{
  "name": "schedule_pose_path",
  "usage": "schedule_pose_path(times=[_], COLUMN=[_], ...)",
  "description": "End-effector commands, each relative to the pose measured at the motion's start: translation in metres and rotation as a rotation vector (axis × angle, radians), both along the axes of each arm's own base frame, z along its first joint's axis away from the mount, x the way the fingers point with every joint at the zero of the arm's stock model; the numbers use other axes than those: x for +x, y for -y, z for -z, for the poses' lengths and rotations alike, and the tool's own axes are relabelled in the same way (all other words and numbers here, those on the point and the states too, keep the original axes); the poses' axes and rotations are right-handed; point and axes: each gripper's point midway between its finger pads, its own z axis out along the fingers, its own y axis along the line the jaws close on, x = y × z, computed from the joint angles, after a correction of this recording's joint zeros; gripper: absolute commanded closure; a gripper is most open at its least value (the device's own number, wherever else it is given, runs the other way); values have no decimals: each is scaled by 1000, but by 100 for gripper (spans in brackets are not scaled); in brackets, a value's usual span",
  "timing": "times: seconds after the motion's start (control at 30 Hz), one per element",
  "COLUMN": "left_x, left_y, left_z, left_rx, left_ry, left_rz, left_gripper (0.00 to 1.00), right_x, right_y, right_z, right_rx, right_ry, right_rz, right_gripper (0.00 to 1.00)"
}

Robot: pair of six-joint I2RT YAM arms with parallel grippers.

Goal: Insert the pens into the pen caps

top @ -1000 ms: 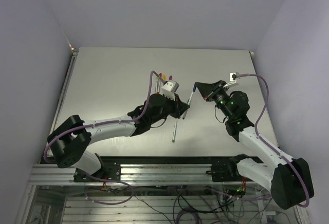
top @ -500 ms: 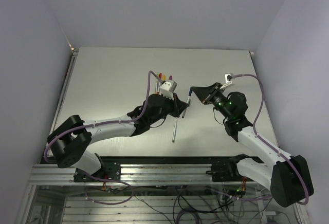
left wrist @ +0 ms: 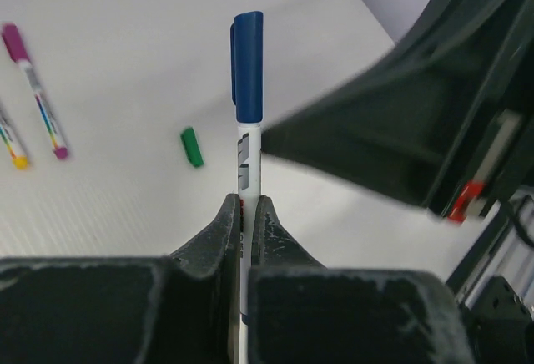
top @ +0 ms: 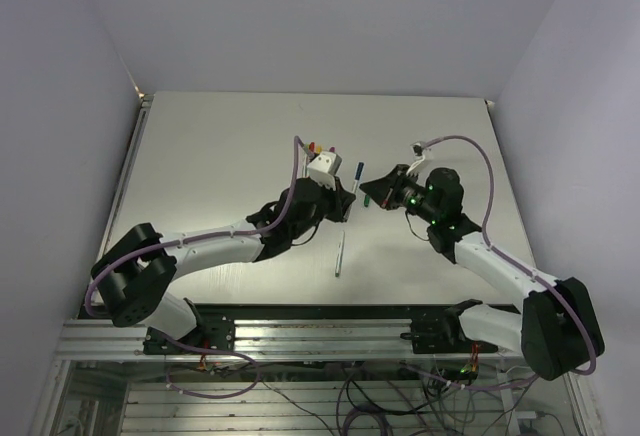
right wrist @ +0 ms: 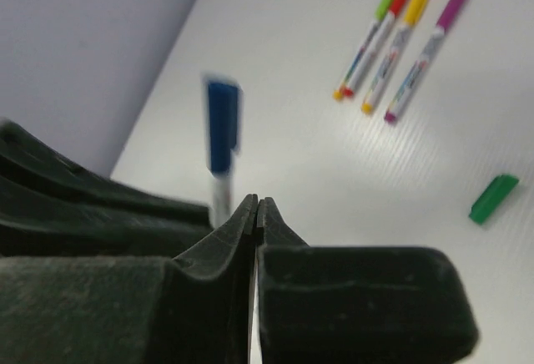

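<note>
L fingers (left wrist: 255, 214) clamped tight on white pen (left wrist: 248, 164), raised off desk (top: 220, 156) around mid-scene; pen sticks out past fingertips w/ blue cap (left wrist: 248, 68) seated on its far end. R fingers (right wrist: 254, 209) fully closed, nothing between, just right of that pen, near the cap. Loose green cap (right wrist: 493, 198) flat on desk. Other pens (right wrist: 392, 38) side by side farther back, w/ green, red, yellow, purple ends.

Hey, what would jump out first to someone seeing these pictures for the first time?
The left hand grips a white pen above the middle of the table, a blue cap on its free end. The right hand, shut and empty, hovers close beside it. A loose green cap lies on the table nearby.
</note>
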Motion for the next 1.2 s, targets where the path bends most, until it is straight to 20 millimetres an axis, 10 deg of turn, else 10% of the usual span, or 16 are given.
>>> schedule_pose_path(times=[0.0, 0.2, 0.63, 1.17], left_x=[26, 36, 58, 152], left_y=[-5, 1, -51, -141], left_z=[-60, -73, -30, 97], left_rx=[-74, -95, 56, 344], left_ry=[144, 173, 114, -228], left_rz=[-95, -82, -288, -468], left_gripper=[93, 93, 93, 93], right_x=[-13, -14, -2, -2], right_y=[-10, -12, 7, 21], right_z=[26, 36, 38, 38], right_rx=[-93, -119, -168, -218], right_ry=[-78, -106, -106, -118], right_rz=[-89, -68, 60, 128], right_gripper=[100, 100, 100, 100])
